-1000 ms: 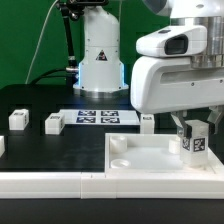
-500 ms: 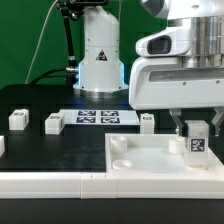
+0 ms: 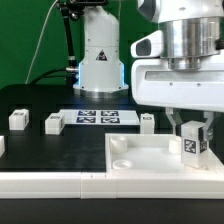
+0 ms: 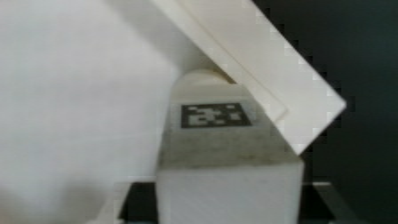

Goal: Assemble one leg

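My gripper (image 3: 194, 135) is shut on a white leg (image 3: 194, 143) with a black-and-white tag, held upright over the near right corner of the large white square panel (image 3: 150, 155). The leg's lower end is at the panel's surface; whether it touches cannot be told. In the wrist view the leg (image 4: 222, 150) fills the middle between my fingers (image 4: 150, 192), its tag facing the camera, with the panel's corner (image 4: 267, 70) beyond it. Other legs lie on the black table at the exterior view's left: one (image 3: 17, 118), another (image 3: 53, 122), and one (image 3: 147, 121) by the panel's far edge.
The marker board (image 3: 96, 117) lies on the table behind the panel. The robot's white base (image 3: 98, 50) stands at the back. A white rail (image 3: 50, 185) runs along the table's front edge. The panel has round sockets (image 3: 121, 142) near its corners.
My gripper's wrist has turned and the body shifted a little toward the exterior view's left. The leg stays over the same corner of the panel.
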Action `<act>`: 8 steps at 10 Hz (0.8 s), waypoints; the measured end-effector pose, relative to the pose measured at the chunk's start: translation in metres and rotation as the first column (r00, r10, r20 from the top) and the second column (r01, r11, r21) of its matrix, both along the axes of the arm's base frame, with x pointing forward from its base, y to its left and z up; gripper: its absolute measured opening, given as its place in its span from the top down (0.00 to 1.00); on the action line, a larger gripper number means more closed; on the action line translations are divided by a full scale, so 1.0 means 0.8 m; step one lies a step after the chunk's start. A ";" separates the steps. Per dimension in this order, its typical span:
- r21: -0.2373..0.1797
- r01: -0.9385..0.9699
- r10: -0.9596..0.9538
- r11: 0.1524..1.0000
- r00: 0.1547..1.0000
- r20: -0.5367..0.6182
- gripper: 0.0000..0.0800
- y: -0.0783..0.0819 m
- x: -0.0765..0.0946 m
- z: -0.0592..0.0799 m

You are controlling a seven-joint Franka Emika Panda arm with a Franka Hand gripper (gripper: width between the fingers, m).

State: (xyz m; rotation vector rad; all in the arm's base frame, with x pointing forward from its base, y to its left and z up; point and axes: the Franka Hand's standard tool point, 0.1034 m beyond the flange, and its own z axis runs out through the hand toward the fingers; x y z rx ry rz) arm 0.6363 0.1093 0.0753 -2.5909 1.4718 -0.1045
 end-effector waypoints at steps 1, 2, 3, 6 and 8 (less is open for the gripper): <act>0.017 0.117 -0.117 0.993 0.993 -0.018 0.63 0.001 -0.003 0.001; 0.030 0.232 -0.231 0.972 0.972 -0.040 0.63 0.003 -0.004 0.000; 0.038 0.343 -0.340 0.939 0.939 -0.057 0.63 0.006 -0.005 0.000; 0.050 0.389 -0.385 0.920 0.920 -0.066 0.63 0.007 -0.006 0.000; 0.043 0.291 -0.289 0.956 0.956 -0.048 0.27 0.007 -0.004 0.002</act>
